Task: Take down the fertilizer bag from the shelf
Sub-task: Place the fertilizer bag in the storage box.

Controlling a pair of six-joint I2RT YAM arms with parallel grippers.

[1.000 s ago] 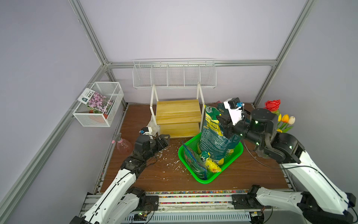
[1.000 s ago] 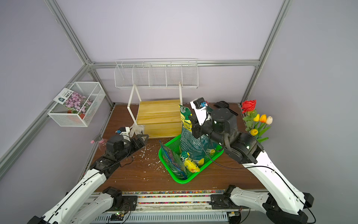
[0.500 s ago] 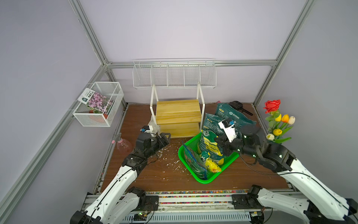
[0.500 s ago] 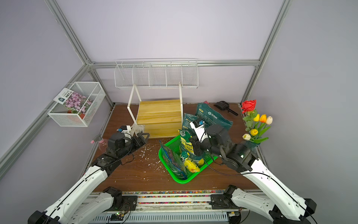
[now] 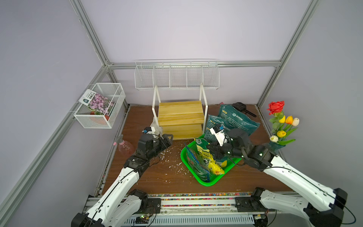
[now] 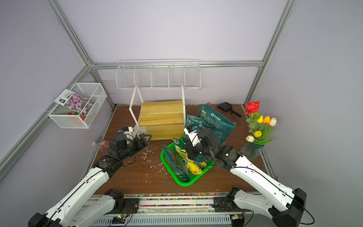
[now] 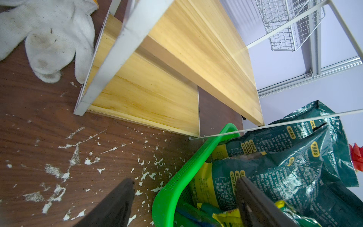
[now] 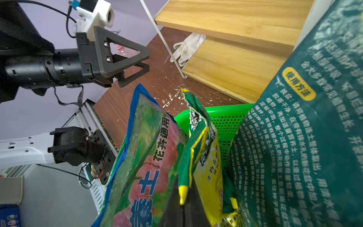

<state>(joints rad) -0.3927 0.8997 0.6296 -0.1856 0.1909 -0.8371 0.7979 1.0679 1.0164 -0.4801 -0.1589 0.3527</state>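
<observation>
- Right gripper (image 8: 183, 214): jaws closed, pinching the folded edge of the yellow-green fertilizer bag (image 5: 206, 157).
- Bag stands upright in the green basket (image 5: 208, 183), centre-right in both top views, just below and right of the shelf (image 5: 180, 116), not on it.
- Left gripper (image 5: 168, 137): jaws wide, holding nothing, left of the basket.

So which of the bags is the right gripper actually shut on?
The yellow-and-green bag, the middle one: its edge runs between the closed fingers. The blue-edged pink-flower bag and dark teal bag beside it are not gripped.
</observation>
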